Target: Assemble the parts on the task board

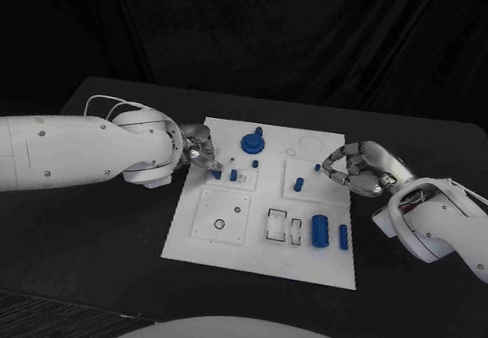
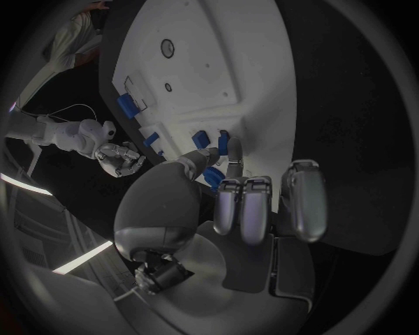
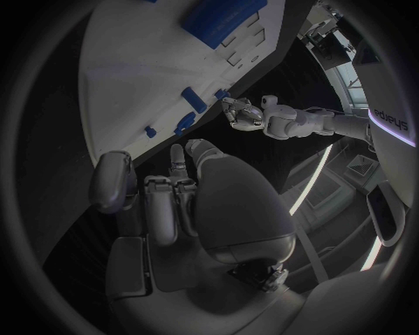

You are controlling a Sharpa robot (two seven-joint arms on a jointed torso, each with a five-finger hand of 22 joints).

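We see the flat white rectangular task board (image 1: 260, 248) lying in the middle of the black table (image 1: 88, 232), with small blue plastic parts spread over it. A large round blue knob-like part (image 1: 253, 143) stands near the board's far edge, a short blue peg (image 1: 299, 184) stands upright near the centre, and two blue cylinders (image 1: 320, 230) lie side by side near the board's right edge, beside a row of rectangular slots (image 1: 277, 225).

Our silver left hand (image 1: 198, 152) sits over the board's far left edge. In the left wrist view its thumb and one finger appear to pinch a small blue upright part (image 2: 223, 145) while the other fingers (image 2: 253, 206) lie curled together; the contact is hard to make out.

Our silver right hand (image 1: 360, 170) hovers just off the board's far right edge, its fingers curled in on nothing that we can see.
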